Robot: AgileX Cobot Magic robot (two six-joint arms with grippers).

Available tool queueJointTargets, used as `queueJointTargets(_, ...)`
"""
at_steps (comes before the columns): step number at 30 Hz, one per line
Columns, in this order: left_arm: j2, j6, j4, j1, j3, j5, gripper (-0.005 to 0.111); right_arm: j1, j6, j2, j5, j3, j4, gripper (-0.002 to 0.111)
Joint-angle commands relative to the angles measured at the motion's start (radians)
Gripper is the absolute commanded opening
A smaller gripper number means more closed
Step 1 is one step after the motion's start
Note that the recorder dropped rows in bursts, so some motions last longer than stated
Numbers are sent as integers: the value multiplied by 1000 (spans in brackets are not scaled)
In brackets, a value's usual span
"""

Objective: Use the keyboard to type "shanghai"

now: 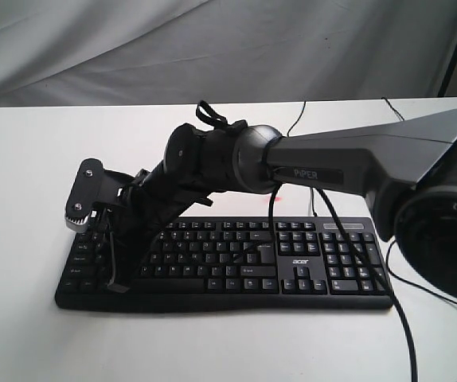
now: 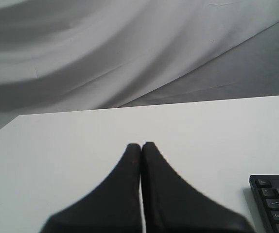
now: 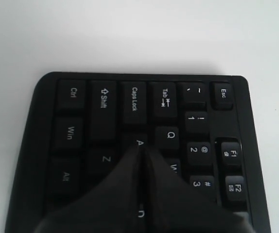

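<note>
The black keyboard (image 1: 324, 267) with white legends lies across the white table. My right arm reaches across it to its left end. My right gripper (image 1: 115, 280) points down at the left letter keys. In the right wrist view the right gripper (image 3: 142, 146) is shut with nothing in it, and its tips sit at the edge of the A key (image 3: 138, 141), between Z and Q; whether they touch it I cannot tell. My left gripper (image 2: 141, 144) is shut and empty over bare table, off the keyboard's corner (image 2: 275, 201). It does not show in the exterior view.
The keyboard's thin black cable (image 1: 296, 119) runs back over the white table (image 1: 37, 159). The right arm's cables (image 1: 400, 318) hang over the number pad side. A grey cloth backdrop (image 1: 133, 48) hangs behind the table.
</note>
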Motion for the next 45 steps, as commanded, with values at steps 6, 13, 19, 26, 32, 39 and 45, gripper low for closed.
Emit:
queueJointTargets(6, 3, -3, -1, -4, 5, -6, 1, 3, 2, -1, -11, -5, -2, 0)
queueJointTargets(13, 3, -3, -1, -4, 5, -6, 1, 3, 0, 17, -25, -5, -2, 0)
queueJointTargets(19, 3, -3, -1, -4, 5, -6, 1, 3, -14, 20, -28, -5, 11, 0)
queueJointTargets(26, 3, -3, -1, -4, 5, -6, 1, 3, -14, 20, -14, -10, 12, 0)
queueJointTargets(32, 3, -3, -1, -4, 5, -6, 1, 3, -25, 20, 13, -10, 12, 0)
queueJointTargets(39, 3, -3, -1, -4, 5, -6, 1, 3, -28, 26, 15, -10, 12, 0)
queueJointTargets(45, 3, -3, -1, -4, 5, -6, 1, 3, -29, 24, 20, -10, -10, 0)
